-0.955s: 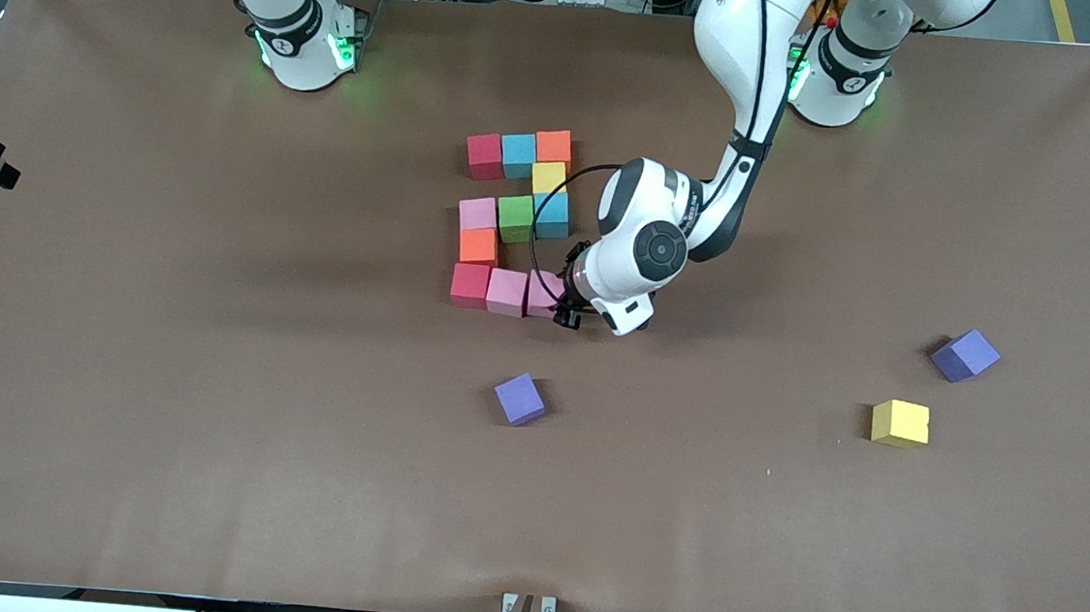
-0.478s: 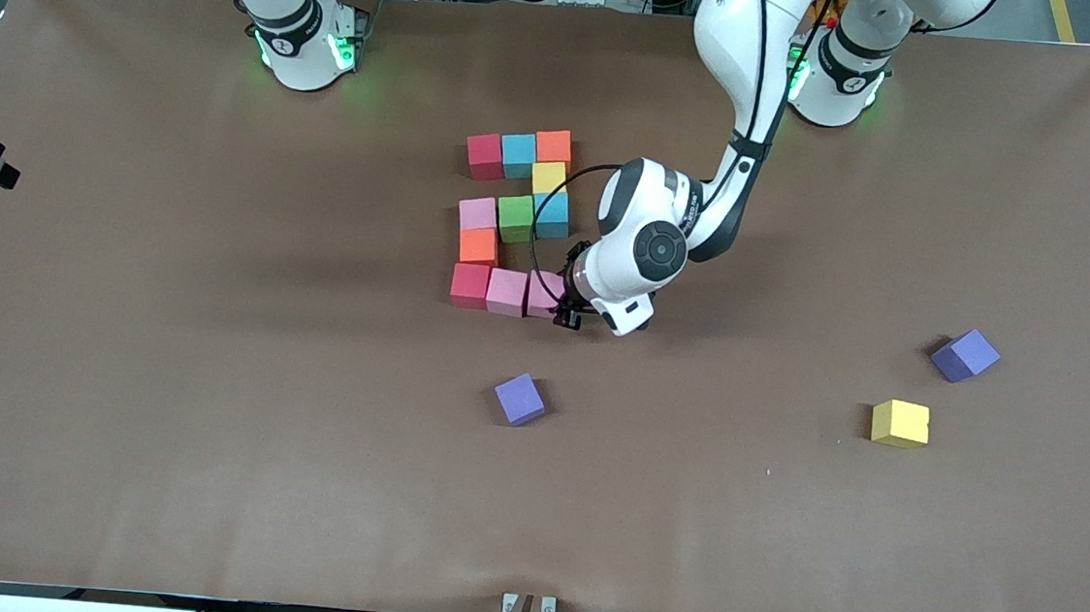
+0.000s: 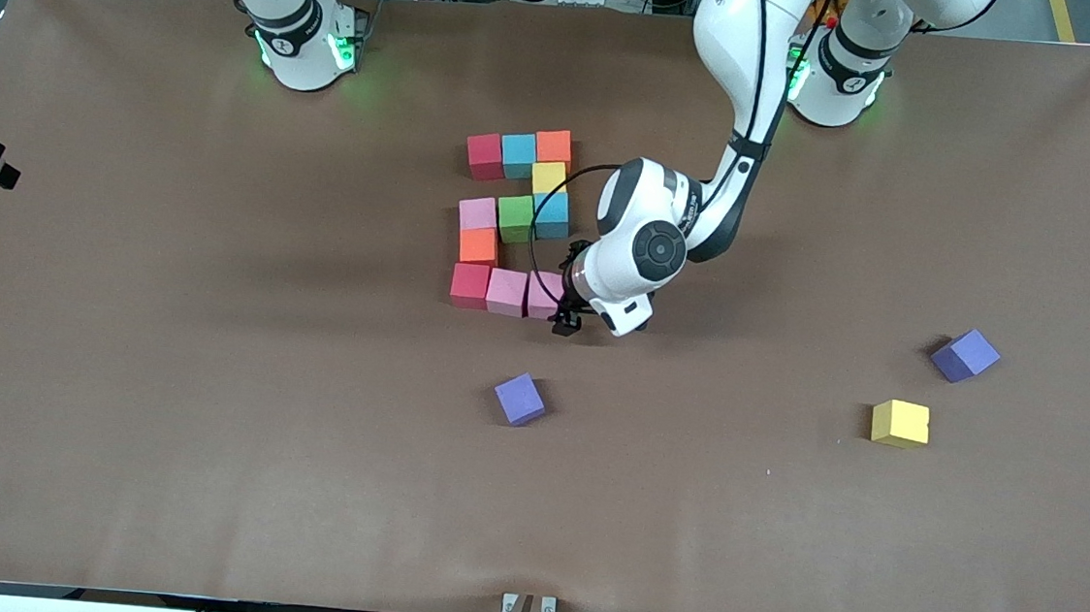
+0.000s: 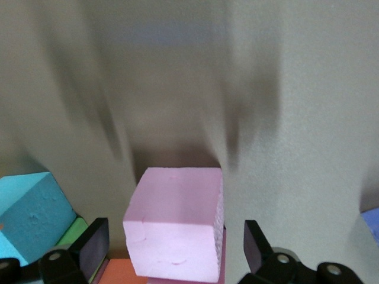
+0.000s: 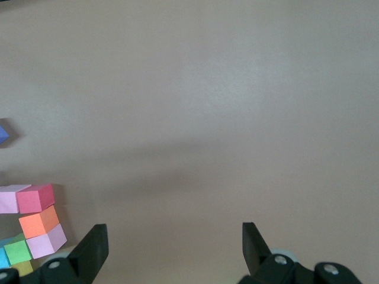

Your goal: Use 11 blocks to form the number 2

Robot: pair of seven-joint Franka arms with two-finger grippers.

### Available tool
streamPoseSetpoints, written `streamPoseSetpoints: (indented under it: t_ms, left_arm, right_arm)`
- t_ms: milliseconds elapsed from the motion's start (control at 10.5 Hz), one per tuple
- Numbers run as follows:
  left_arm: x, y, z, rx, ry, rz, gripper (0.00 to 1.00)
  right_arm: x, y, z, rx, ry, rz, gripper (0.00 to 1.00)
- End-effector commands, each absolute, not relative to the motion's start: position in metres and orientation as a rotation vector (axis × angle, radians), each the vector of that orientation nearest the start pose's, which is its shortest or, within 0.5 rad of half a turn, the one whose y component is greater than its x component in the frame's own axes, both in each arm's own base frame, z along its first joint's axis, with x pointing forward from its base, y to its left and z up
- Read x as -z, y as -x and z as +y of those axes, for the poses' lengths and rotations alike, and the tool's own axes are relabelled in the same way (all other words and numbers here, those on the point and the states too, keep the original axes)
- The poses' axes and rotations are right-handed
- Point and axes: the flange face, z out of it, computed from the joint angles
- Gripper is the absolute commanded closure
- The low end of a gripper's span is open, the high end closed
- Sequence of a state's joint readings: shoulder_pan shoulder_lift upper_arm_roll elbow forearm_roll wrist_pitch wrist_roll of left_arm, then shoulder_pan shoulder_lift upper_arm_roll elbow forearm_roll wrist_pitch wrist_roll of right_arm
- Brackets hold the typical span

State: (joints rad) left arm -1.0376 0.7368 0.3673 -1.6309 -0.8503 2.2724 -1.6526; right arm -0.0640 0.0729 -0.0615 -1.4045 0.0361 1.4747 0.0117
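Placement step, last of eleven: left gripper (image 3: 564, 323), jaws spread clear either side of pink block (image 4: 176, 222) seated at the figure's lowest row end beside its pink neighbour (image 3: 506, 292); next, lift straight off; right gripper (image 5: 172, 251) waits, open.

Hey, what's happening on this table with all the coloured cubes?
The left gripper has its fingers open on either side of a pink foam cube at the end of the row nearest the front camera, in a figure 2 built from small foam cubes. A loose yellow cube and two purple cubes lie apart. The right gripper waits open over bare table.
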Motion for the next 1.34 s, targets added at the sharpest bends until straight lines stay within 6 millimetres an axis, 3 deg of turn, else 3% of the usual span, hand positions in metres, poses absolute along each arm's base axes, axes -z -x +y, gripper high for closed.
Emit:
streamPoseSetpoints:
  t_ms: [0,382,669,764,860,955,1051,1146,1242]
  left_arm:
    - [-0.219,-0.514,-0.471,-0.578,2.426,-2.164,0.00]
    - [-0.237,-0.529,-0.449,-0.592,2.410,-2.130,0.00]
    - [-0.279,-0.558,-0.419,-0.420,2.579,-2.004,0.00]
    - [-0.296,-0.576,-0.396,-0.387,2.639,-1.978,0.00]
    - [-0.326,-0.586,-0.383,-0.330,2.740,-1.888,0.00]
    - [-0.345,-0.597,-0.353,-0.261,2.817,-1.705,0.00]
    - [-0.366,-0.600,-0.330,-0.184,2.911,-1.410,0.00]
    - [-0.384,-0.605,-0.312,-0.139,2.985,-1.228,0.00]
    - [-0.410,-0.611,-0.287,-0.096,3.022,-1.183,0.00]
  right_arm:
    - [-0.658,-0.567,-0.065,-0.001,3.100,0.192,0.00]
    - [-0.658,-0.567,-0.060,-0.002,3.104,0.184,0.00]
    - [-0.663,-0.567,-0.057,0.021,3.108,0.187,0.00]
    - [-0.664,-0.567,-0.057,0.024,3.106,0.189,0.00]
    - [-0.664,-0.567,-0.057,0.024,3.103,0.186,0.00]
    - [-0.663,-0.568,-0.052,0.021,3.105,0.172,0.00]
    - [-0.662,-0.569,-0.049,0.021,3.107,0.165,0.00]
    - [-0.662,-0.569,-0.049,0.019,3.107,0.165,0.00]
    - [-0.661,-0.570,-0.049,0.019,3.105,0.165,0.00]
